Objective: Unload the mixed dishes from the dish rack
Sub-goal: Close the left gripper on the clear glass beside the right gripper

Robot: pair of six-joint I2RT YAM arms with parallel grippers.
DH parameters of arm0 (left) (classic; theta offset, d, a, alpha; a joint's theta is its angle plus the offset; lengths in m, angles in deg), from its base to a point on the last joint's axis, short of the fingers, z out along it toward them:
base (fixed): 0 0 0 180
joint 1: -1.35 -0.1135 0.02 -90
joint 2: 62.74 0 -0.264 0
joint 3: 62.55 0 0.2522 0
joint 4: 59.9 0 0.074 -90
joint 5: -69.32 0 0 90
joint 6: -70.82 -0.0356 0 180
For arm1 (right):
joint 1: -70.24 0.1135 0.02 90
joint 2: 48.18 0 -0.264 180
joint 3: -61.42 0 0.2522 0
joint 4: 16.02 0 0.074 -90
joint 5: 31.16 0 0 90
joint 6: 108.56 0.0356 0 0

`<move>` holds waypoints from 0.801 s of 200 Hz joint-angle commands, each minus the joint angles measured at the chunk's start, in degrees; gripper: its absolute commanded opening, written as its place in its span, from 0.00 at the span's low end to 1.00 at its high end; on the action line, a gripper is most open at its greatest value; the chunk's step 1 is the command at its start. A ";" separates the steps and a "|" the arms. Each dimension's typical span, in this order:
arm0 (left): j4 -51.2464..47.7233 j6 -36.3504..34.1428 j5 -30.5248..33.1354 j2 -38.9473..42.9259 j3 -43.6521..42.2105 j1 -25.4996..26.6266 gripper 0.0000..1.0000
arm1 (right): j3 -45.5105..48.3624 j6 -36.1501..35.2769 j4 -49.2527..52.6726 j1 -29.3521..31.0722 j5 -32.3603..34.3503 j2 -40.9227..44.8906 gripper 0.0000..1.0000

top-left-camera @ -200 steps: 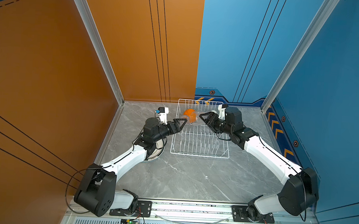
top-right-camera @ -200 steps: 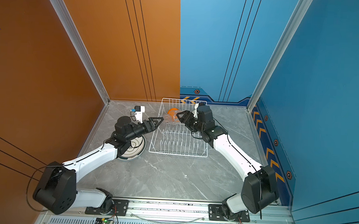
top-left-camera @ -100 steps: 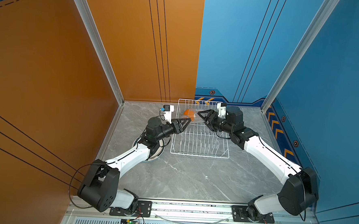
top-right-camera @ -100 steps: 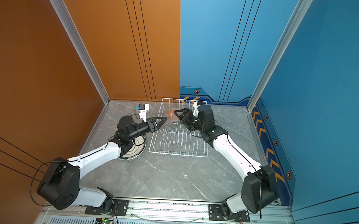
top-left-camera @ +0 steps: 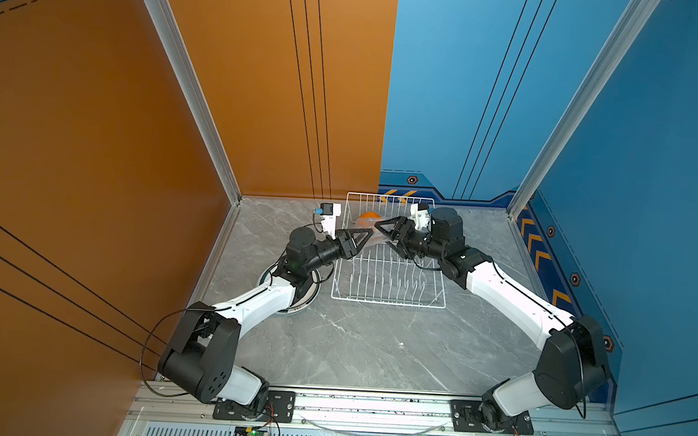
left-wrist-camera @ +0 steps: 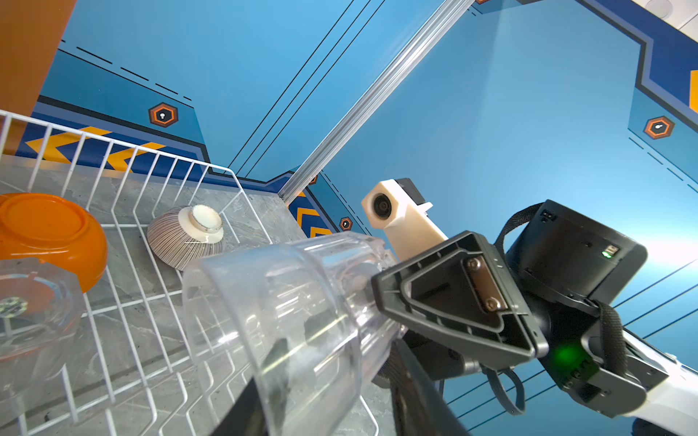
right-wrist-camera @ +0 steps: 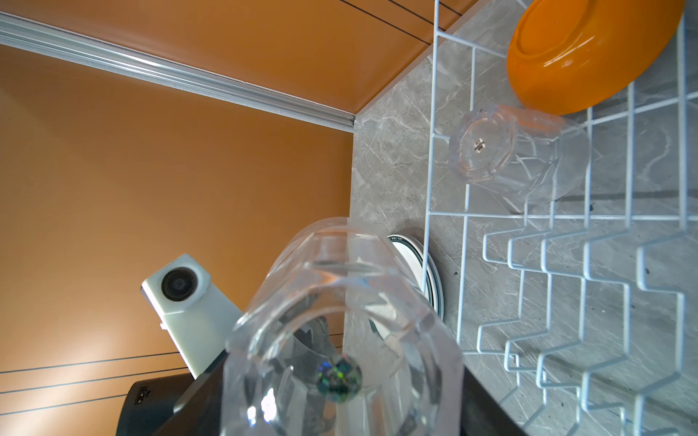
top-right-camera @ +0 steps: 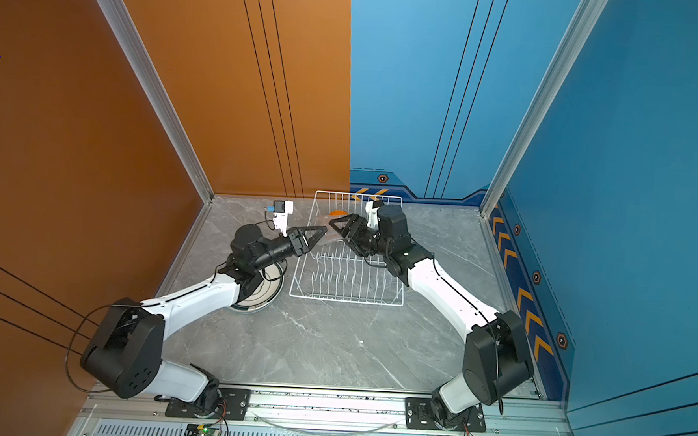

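A small clear glass [top-left-camera: 374,237] [top-right-camera: 330,230] hangs on its side over the far end of the dish rack [top-left-camera: 388,300] [top-right-camera: 345,300]. My right gripper [right-wrist-camera: 343,411] [top-left-camera: 381,233] is shut on its base. My left gripper [left-wrist-camera: 338,351] [top-left-camera: 368,233] straddles the glass's [left-wrist-camera: 302,321] open mouth end; whether its fingers press the wall does not show. Inside the rack lie an upturned orange bowl [left-wrist-camera: 49,234] [right-wrist-camera: 589,53], a ribbed bowl [left-wrist-camera: 177,241] upside down, and a second clear glass [right-wrist-camera: 517,154] [left-wrist-camera: 34,313].
A stack of white plates [top-left-camera: 306,295] [top-right-camera: 261,300] with a dark rim sits on the grey table left of the rack, partly under my left arm. The rack's prong rows [right-wrist-camera: 566,302] stand bare. Orange and blue walls close in behind and beside.
My left gripper has moved right over the rack's far end to the glass, and its fingers have narrowed around the mouth. The right arm has moved a little left with the glass.
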 commanded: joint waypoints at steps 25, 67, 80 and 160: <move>3.87 -0.75 -2.57 -0.42 2.31 0.65 0.30 | -1.92 1.36 -4.40 0.89 -2.06 -1.46 0.37; 4.03 -0.51 -2.05 -1.11 2.49 0.72 0.10 | -1.61 1.79 -5.09 1.33 -0.92 -1.64 0.40; 4.16 -0.34 -2.11 -1.38 2.62 0.69 0.07 | -1.51 1.80 -5.36 1.42 -0.50 -1.77 0.44; 4.10 0.00 -1.26 -1.44 2.13 0.49 0.00 | -1.62 0.90 -5.90 2.38 2.25 -1.46 0.64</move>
